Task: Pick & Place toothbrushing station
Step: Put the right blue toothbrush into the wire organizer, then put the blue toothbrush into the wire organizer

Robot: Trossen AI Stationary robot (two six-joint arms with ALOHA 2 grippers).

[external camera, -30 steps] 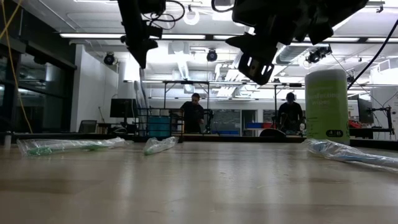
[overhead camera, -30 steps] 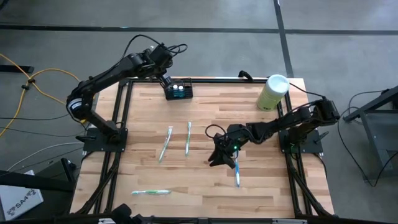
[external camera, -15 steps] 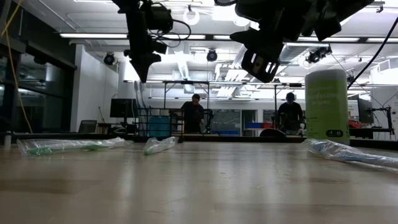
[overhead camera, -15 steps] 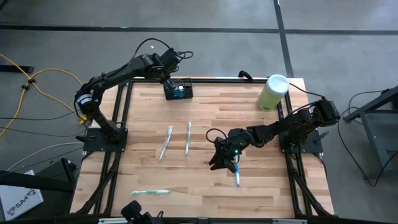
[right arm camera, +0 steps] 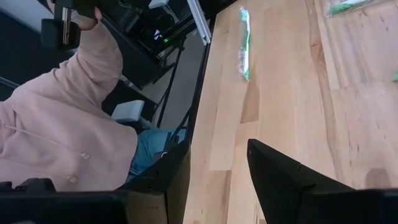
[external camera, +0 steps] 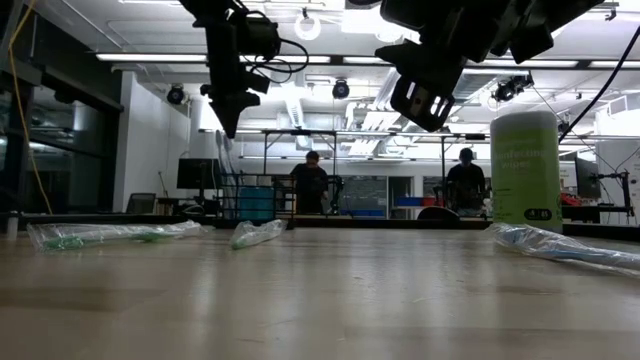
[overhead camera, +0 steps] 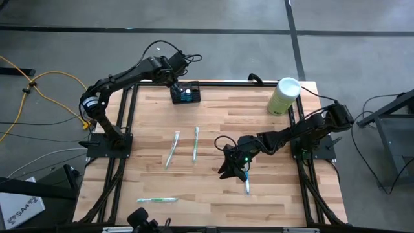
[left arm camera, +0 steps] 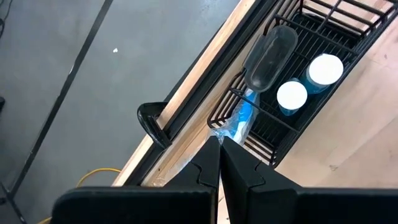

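The table point(overhead camera: 253, 118) is carrying the whole layout, with the two arms reaching in from opposite sides. The green cylinder point(overhead camera: 283, 96) is standing upright at the far right corner, clear of the work. The station point(overhead camera: 185, 93) — a black wire caddy — is sitting at the far edge, left of centre; in the left wrist view its slots are holding two white-capped tubes point(left arm camera: 309, 81) and a clear case point(left arm camera: 270, 55), and a blue-wrapped brush point(left arm camera: 239, 118) is reaching into its end compartment.

The left gripper point(overhead camera: 173, 76) is hanging just beside the station's far-left end, its fingers point(left arm camera: 208, 163) closed on the wrapper end of the blue-wrapped brush; this placement suggests that a delivery to the caddy is nearly complete.

The right gripper point(overhead camera: 231, 169) is hovering low over the table's middle, just left of the blue brush point(overhead camera: 246, 186) lying there. Its fingers point(right arm camera: 280, 177) are standing apart and empty — a stance suited to waiting, with the left gripper's placing judged to be the step in hand.

Three green-wrapped brushes are lying flat: two point(overhead camera: 173, 147) point(overhead camera: 196, 142) left of centre, one point(overhead camera: 155, 200) near the front edge. A person in a pink sleeve point(right arm camera: 68, 118) is sitting beyond that edge.
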